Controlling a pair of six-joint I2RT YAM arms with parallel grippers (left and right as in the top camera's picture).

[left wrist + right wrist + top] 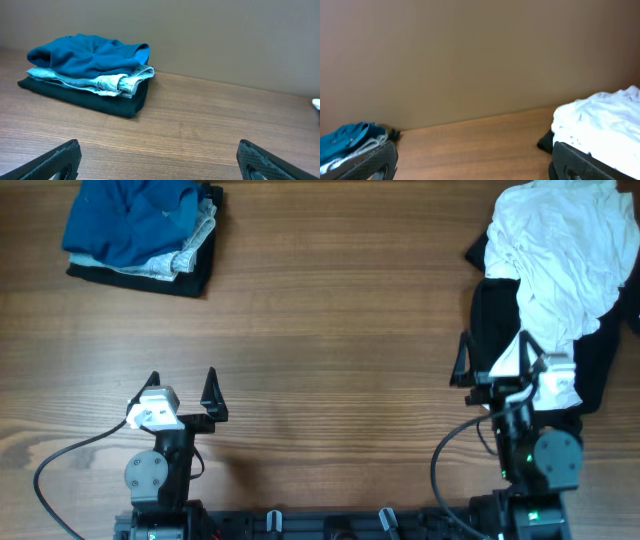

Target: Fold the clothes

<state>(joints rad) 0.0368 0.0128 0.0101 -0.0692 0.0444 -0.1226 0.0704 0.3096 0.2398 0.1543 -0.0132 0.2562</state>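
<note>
Robot-manipulation laboratory bench: a wood-grain table stands against a plain, featureless brown wall panel. Two small robot arms, the left arm and the right arm, rise from a black mounting rail along the near edge of the table. Black cables loop over the wood beside the arm bases, and clothing is laid out in two separate piles, a folded stack at the far left corner and a loose heap of garments at the far right corner, as on a test surface rather than in a furnished room.
</note>
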